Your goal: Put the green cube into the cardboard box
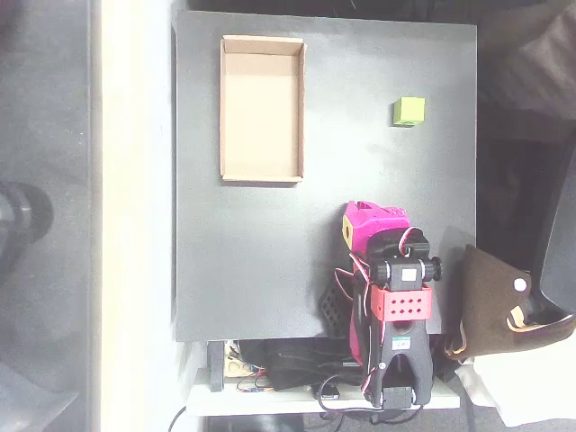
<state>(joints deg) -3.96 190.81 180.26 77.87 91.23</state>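
The green cube (409, 111), small and yellow-green, sits on the black table (243, 261) toward the far right. The cardboard box (261, 108), a shallow tan tray, lies at the far left with its long side running up the picture and nothing inside. My magenta gripper (367, 214) is held out in front of the arm's base, over the table right of its middle, well below the cube and to the right of the box. Its fingers are bunched under the wrist, so no gap between them can be made out, and nothing shows in them.
A brown bag (495, 301) rests just off the table's right edge beside the arm. Cables and a black block (297, 369) crowd the near edge by the arm's base. A pale strip (135, 216) runs along the table's left side.
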